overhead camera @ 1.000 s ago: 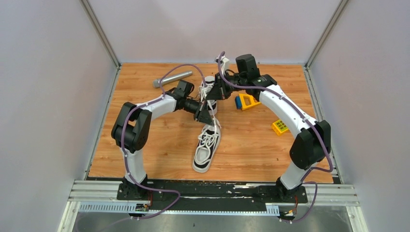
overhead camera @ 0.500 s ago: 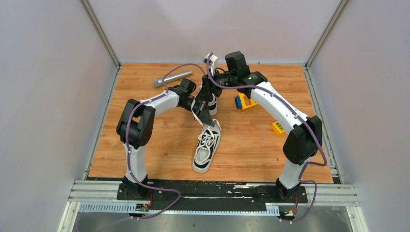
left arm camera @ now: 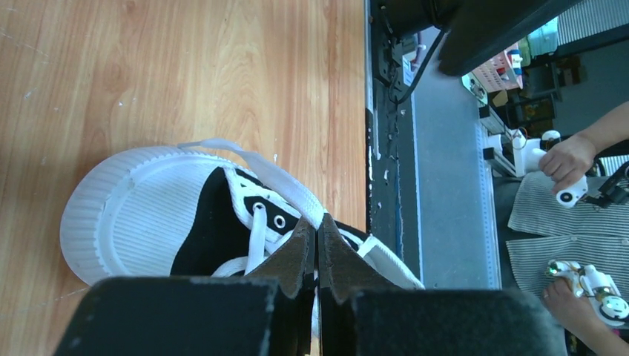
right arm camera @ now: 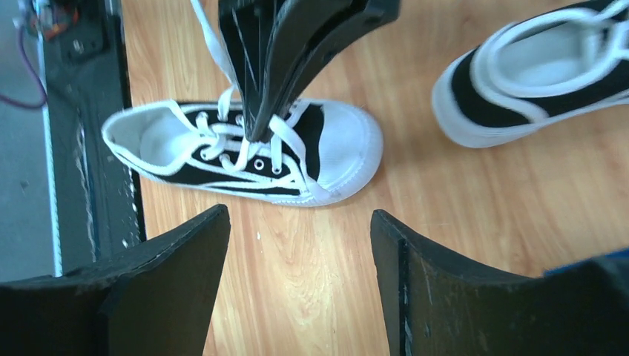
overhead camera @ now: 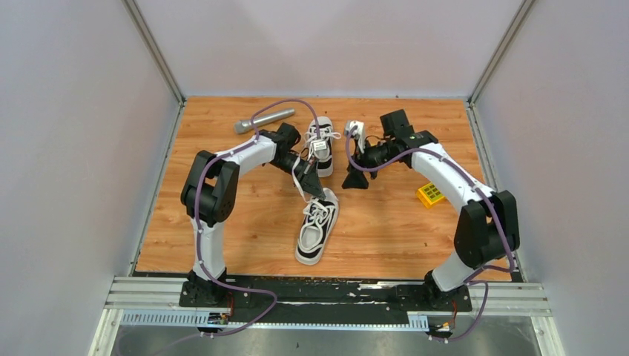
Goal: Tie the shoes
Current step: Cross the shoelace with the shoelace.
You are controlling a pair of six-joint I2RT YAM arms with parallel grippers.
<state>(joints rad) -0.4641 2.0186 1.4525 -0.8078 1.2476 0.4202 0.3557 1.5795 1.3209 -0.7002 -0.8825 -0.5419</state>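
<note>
From above, the left end effector (overhead camera: 319,189) is pressed together over the laces (overhead camera: 320,211) of the near shoe (overhead camera: 315,231). The far shoe (overhead camera: 320,139) lies beyond it. The left wrist view shows a strand clearly pinched. In the right wrist view, the right end effector (right arm camera: 298,215) stands spread and empty beside the near shoe. It would do best to grip a lace low.

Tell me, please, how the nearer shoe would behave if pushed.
The nearer shoe probably slides rather than tips, resting flat on its wide sole. Its canvas upper likely gives under a pinch. Its loose laces would probably trail floppily.
</note>
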